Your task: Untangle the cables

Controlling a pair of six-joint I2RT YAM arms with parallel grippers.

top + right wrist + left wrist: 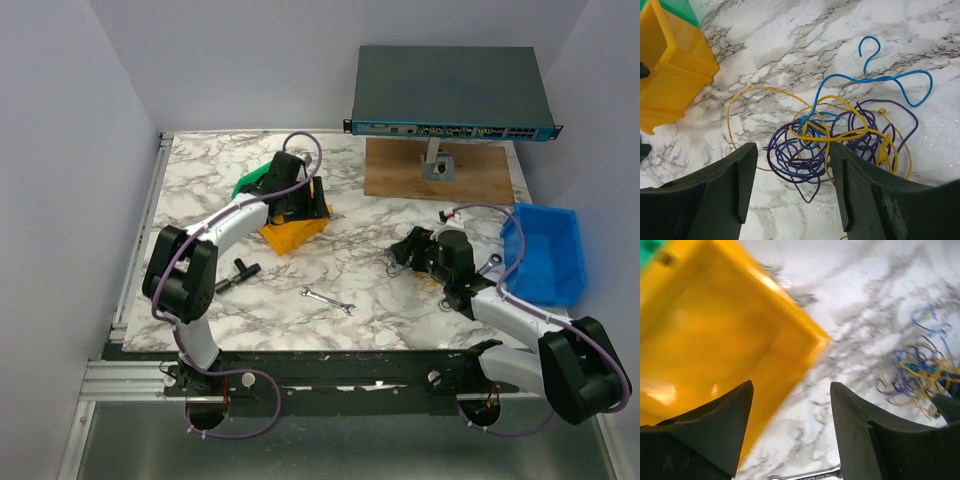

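The cables (830, 140) are a tangled bunch of thin yellow, blue and purple wires lying on the marble table. My right gripper (792, 150) is open and hovers just above the near edge of the bunch, with some purple loops between its fingers. In the top view the right gripper (403, 248) is right of the table's centre. My left gripper (791, 387) is open and empty, above the corner of a yellow bin (715, 330). The cables (920, 370) also show far to the right in the left wrist view.
A green bin (255, 180) stands behind the yellow bin (290, 232). A wrench (328, 300) and a black T-shaped part (240, 270) lie near the front. A blue bin (545, 250) stands at the right edge. A network switch (450, 92) sits over a wooden board (400, 175) at the back.
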